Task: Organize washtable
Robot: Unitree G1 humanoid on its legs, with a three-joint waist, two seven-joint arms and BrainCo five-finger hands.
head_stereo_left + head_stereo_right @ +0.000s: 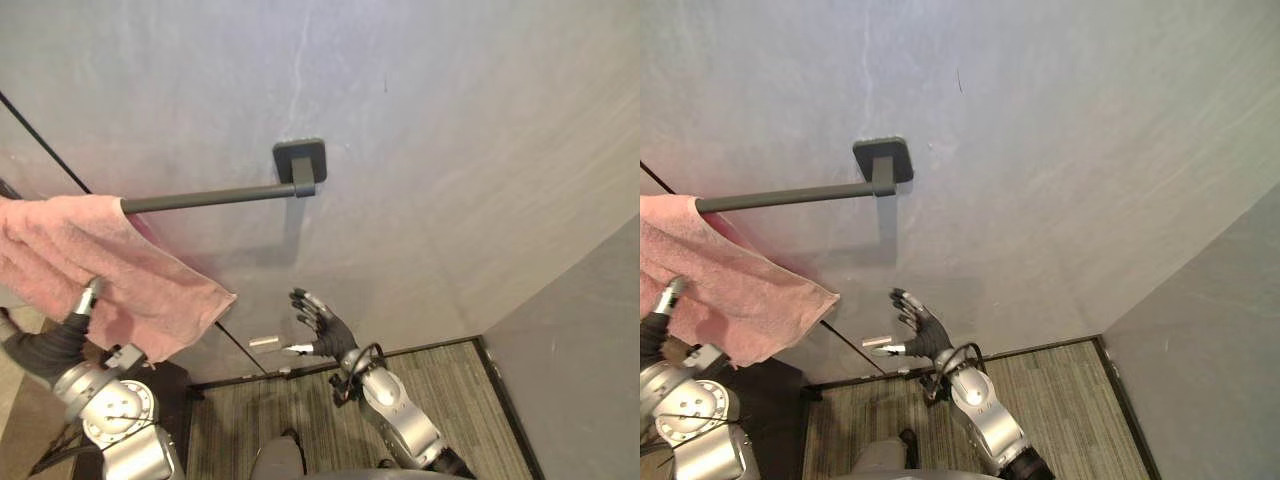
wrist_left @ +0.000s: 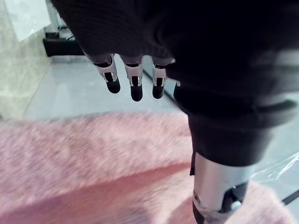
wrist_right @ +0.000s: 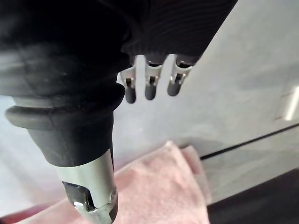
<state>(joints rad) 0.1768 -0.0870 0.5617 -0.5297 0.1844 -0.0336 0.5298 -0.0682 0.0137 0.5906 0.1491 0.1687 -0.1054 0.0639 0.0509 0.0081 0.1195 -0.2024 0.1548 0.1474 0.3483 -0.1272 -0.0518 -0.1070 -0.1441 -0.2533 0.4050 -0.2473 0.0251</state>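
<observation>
Pink fluffy towel (image 1: 100,260), just one, draped over one dark metal wall bar (image 1: 210,197).
You have two straight-fingered hands: left hand (image 1: 85,303) against the towel, right hand (image 1: 325,330) spread wide, empty.

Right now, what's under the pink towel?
The dark bar carries the pink towel; the bar's covered stretch is hidden. The left hand lies at the drooping cloth, fingers straight.

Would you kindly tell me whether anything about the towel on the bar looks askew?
Yes. The pink towel hangs bunched on the left part of the bar. Its lower edge slants down to a corner, and the rest of the bar is bare.
</observation>
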